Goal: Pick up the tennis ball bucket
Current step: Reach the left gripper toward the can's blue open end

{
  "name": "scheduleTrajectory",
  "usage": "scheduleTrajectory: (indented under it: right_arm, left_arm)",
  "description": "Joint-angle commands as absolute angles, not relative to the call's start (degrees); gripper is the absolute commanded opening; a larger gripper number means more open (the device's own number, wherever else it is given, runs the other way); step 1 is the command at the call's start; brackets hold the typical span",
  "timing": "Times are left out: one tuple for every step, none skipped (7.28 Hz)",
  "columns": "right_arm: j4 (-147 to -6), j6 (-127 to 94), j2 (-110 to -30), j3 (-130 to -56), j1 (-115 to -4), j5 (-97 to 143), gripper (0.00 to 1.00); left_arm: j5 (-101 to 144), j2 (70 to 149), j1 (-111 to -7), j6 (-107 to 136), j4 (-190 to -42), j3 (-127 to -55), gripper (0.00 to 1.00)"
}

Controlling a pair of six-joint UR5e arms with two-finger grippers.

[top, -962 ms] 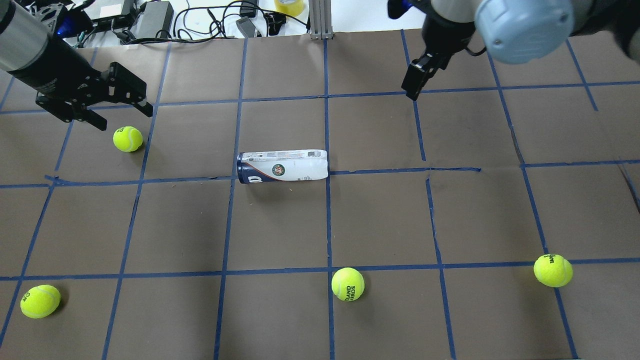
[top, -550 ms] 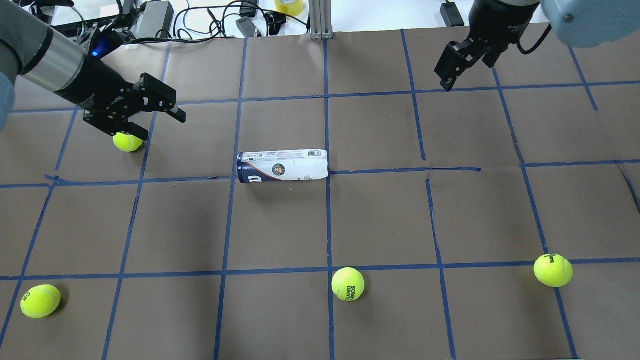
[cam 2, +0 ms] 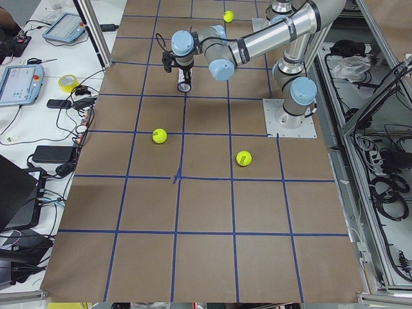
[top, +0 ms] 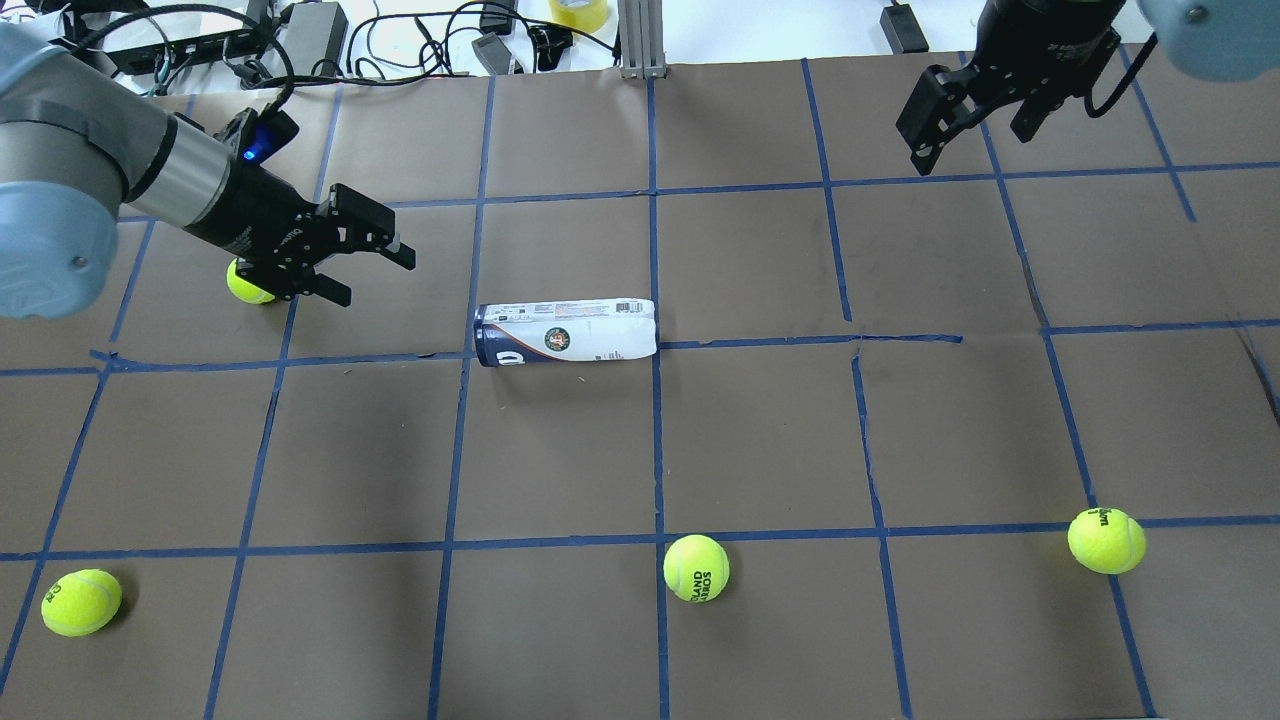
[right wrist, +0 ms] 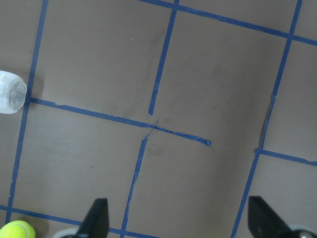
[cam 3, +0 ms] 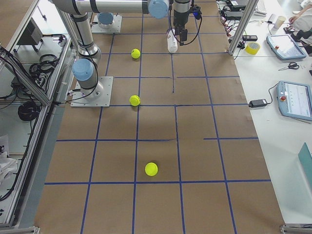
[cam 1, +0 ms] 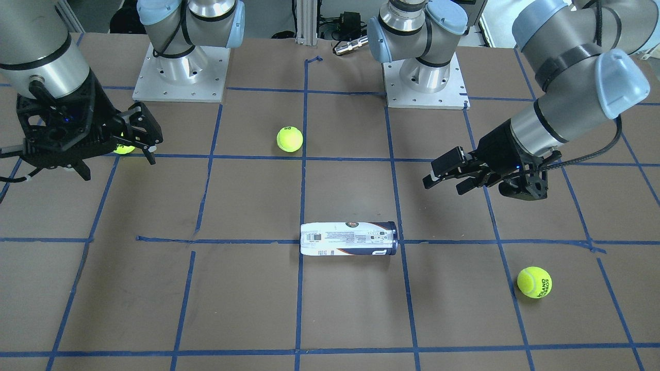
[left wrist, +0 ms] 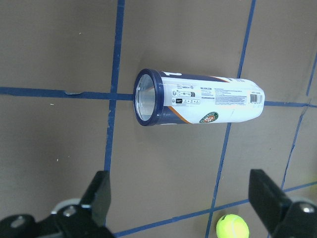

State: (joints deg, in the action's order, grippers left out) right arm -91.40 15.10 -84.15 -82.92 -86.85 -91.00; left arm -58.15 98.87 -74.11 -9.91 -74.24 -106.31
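Observation:
The tennis ball bucket (top: pixel 565 333) lies on its side near the table's middle, its navy-blue band toward the left. It also shows in the front view (cam 1: pixel 349 238) and the left wrist view (left wrist: pixel 198 98). Only its clear end shows in the right wrist view (right wrist: pixel 11 98). My left gripper (top: pixel 372 275) is open and empty, above the table to the left of the bucket's navy end and apart from it. It also shows in the front view (cam 1: pixel 444 181). My right gripper (top: pixel 970 135) is open and empty, far off at the back right, and shows in the front view (cam 1: pixel 118 159).
Yellow tennis balls lie around: one (top: pixel 250 283) half hidden under my left wrist, others at the front left (top: pixel 81 602), front middle (top: pixel 696 568) and front right (top: pixel 1106 541). Cables and power bricks (top: pixel 300 35) lie past the table's far edge.
My left gripper has moved right, over the nearby tennis ball and closer to the bucket's navy end. My right gripper has drawn back toward the far right. The bucket has not moved.

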Motion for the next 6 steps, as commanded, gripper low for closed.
scheduleTrajectory:
  right_arm:
    - [-91.1, 14.0, -84.4, -82.9, -86.7, -91.4, 1.00]
    - [-90.9, 13.7, -84.5, -82.5, -86.6, -91.4, 1.00]
    - [-90.5, 11.6, -84.8, -82.6, -86.6, -91.6, 1.00]
    - [-89.2, 4.9, -84.9, -82.4, -86.7, -91.2, 1.00]
    - [-89.0, 2.7, -85.0, -82.4, -86.7, -90.6, 1.00]
    - [-88.0, -2.1, -85.4, -82.1, -86.7, -90.4, 1.00]
  left_arm:
    - [-55.9, 102.3, -74.2, -11.9, -71.4, -107.1, 1.00]
    - [-55.8, 103.9, -74.2, -14.0, -70.1, -107.1, 1.00]
    - [-55.2, 105.4, -74.4, -14.1, -68.4, -107.1, 1.00]
    - [-53.5, 106.9, -75.2, -14.2, -67.1, -107.1, 1.00]
    - [-53.4, 108.4, -77.6, -13.5, -63.5, -107.1, 1.00]
    - [-53.4, 109.6, -78.2, -13.8, -62.7, -107.1, 1.00]
